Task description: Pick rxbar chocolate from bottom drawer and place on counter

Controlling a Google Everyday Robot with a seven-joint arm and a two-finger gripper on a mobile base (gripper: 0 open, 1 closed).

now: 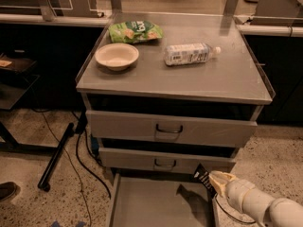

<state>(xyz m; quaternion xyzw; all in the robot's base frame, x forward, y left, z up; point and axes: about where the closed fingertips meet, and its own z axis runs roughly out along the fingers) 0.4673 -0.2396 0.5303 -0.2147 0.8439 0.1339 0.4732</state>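
Observation:
The rxbar chocolate, a small flat black wrapper with white lettering, is held in my gripper above the right rear corner of the open bottom drawer. The gripper is shut on the bar, and its white arm comes in from the lower right. The drawer's grey floor is bare, with only the gripper's shadow on it. The counter is the steel top of the cabinet, well above the gripper.
On the counter lie a cream bowl, a green snack bag and a plastic bottle on its side. Two shut handled drawers sit above the open one. Black cables and a stand leg lie on the floor at left.

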